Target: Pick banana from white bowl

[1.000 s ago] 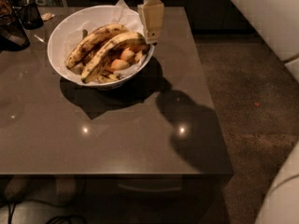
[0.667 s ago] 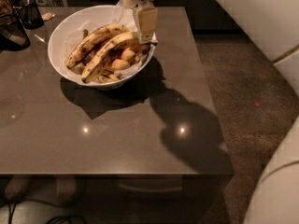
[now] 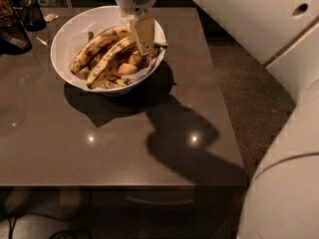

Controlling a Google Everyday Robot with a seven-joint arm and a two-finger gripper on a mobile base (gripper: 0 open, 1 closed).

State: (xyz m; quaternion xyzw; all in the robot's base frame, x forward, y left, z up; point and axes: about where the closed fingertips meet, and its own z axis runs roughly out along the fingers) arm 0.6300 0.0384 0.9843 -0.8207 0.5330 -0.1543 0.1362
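The wide glossy white bowl (image 3: pixel 65 39) holds the long speckled yellow banana (image 3: pixel 107 63) and a browner banana (image 3: pixel 97 46). The gripper (image 3: pixel 143 34) (open or closed, cannot tell) has dipped lower over the long one's right end.

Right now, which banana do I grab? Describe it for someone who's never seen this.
On the gray table, the white bowl sits at the far left, with the gripper hanging over its right side. Two bananas lie side by side in it. The banana is the front one, longer than its neighbour, running from the front-left rim to the gripper.
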